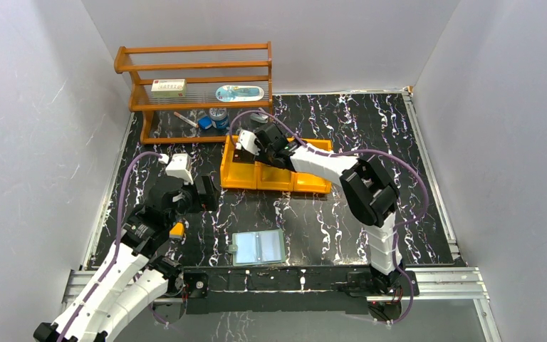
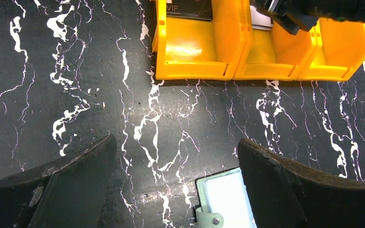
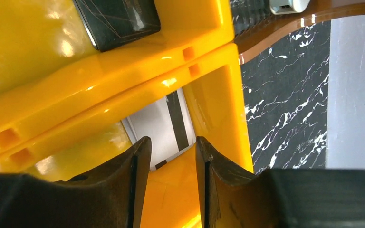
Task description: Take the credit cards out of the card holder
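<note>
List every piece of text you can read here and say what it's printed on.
"VIP": on the black card in the orange tray, left compartment.
Red print on the white box on the wooden rack: too small to read.
Print on the oval blue object beside it: blurred, unreadable.
On the silver-grey card: only a black stripe, no text visible.

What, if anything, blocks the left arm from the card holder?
Likely nothing, so yes: the left gripper hangs open near the card holder, and the right gripper is off at the orange tray.
</note>
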Robot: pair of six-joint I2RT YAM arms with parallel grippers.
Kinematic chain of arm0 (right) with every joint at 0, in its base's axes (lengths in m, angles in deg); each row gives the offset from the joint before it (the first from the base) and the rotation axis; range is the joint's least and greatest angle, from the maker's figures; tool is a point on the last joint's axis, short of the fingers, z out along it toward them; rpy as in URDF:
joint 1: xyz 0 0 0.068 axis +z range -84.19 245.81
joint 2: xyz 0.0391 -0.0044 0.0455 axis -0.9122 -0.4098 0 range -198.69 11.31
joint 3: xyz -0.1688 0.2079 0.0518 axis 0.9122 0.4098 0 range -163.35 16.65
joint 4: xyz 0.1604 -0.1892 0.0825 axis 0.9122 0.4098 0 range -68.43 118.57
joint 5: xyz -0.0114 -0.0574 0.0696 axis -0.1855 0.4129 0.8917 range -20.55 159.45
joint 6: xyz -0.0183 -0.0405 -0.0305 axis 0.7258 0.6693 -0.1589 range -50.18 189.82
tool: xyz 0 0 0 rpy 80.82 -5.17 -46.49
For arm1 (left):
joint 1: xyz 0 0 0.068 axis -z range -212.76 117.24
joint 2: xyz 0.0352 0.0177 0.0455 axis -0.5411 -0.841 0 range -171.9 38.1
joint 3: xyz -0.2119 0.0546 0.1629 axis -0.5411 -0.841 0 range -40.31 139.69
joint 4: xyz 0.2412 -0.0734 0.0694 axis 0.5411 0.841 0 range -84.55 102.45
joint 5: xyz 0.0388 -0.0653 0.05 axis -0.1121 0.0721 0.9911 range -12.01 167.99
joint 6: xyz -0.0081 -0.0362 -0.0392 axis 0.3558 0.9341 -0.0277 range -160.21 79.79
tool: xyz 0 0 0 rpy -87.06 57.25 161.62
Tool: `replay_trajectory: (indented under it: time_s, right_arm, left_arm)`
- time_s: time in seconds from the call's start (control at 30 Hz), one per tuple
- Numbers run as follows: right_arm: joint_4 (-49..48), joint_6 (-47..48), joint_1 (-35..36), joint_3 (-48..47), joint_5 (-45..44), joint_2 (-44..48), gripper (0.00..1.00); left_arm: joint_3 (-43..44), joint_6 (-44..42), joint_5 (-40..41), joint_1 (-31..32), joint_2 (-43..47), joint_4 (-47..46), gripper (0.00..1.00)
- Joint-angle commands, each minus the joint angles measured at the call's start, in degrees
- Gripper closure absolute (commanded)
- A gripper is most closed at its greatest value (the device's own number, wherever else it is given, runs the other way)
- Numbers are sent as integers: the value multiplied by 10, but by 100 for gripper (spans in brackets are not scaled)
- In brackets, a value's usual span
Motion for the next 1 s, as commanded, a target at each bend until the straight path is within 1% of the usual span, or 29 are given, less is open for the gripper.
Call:
replay_trajectory:
  time_s: [0.0, 0.07, 0.1, 0.2, 0.27, 0.33, 0.4, 0.47, 0.57, 0.67, 0.83, 0.97]
  right_arm:
    - [-21, -135, -3, -4, 25, 102, 51]
    - [-59, -238, -3, 47, 66, 151, 50]
    - [-83, -319, -3, 91, 91, 181, 50]
    - [-106, -502, -3, 181, 163, 263, 49]
    - [-102, -601, -3, 230, 199, 297, 50]
    - [-95, -689, -2, 274, 235, 323, 52]
    - [-125, -762, 0, 327, 275, 352, 54]
    - [-143, -833, 8, 381, 285, 376, 55]
    - [-138, -894, 37, 428, 263, 402, 55]
    - [-121, -931, 76, 461, 224, 418, 55]
    - [-123, -966, 131, 482, 217, 408, 55]
    - [-109, -978, 148, 479, 202, 387, 56]
  left_arm:
    - [2, -6, 1, -3, -3, 2, 2]
    - [0, -6, -5, -3, -6, 1, 2]
    - [0, -6, -9, -3, -10, 0, 2]
    - [2, -8, -30, -2, -23, -1, 2]
    - [2, -7, -48, -3, -32, -1, 2]
    - [1, -7, -69, -2, -40, -3, 2]
    - [-1, -6, -92, -3, -52, -7, 2]
    - [-1, 10, -110, -3, -66, -4, 4]
    - [11, 90, -148, -3, -92, 37, 6]
    - [-6, 154, -211, -3, -121, 37, 10]
    - [-50, 187, -261, -3, -158, 25, 17]
    - [-58, 198, -281, 0, -175, 22, 20]
